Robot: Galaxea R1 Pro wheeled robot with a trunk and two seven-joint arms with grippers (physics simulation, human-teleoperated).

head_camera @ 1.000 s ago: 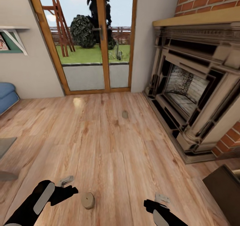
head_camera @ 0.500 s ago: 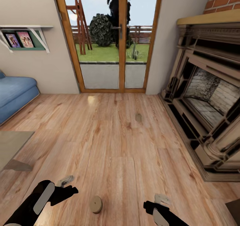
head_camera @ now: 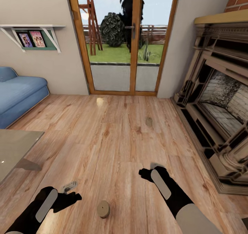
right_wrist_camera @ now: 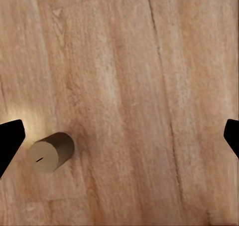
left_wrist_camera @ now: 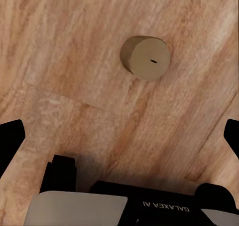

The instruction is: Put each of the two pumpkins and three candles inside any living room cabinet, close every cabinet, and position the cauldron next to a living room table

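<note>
A squat grey-brown candle (head_camera: 103,209) stands on the wood floor between my two arms. My left gripper (head_camera: 71,191) hovers open just left of it. In the left wrist view the same candle (left_wrist_camera: 145,58) lies ahead of the open left gripper (left_wrist_camera: 119,136), apart from the fingers. A second candle (head_camera: 148,121) stands farther out, near the fireplace. My right gripper (head_camera: 148,170) reaches forward above the floor, short of that candle. The right wrist view shows a candle (right_wrist_camera: 50,152) off to one side of the open right gripper (right_wrist_camera: 119,136). Pumpkins, cabinet and cauldron are out of view.
An ornate beige fireplace (head_camera: 220,106) lines the right wall. A blue sofa (head_camera: 20,96) sits at the left, with a glass table corner (head_camera: 13,148) in front of it. Glazed wooden doors (head_camera: 127,54) are straight ahead, and a wall shelf (head_camera: 34,29) holds pictures.
The camera has turned left, bringing the sofa and table into view. My right arm has lifted and stretched forward. The left arm keeps its pose.
</note>
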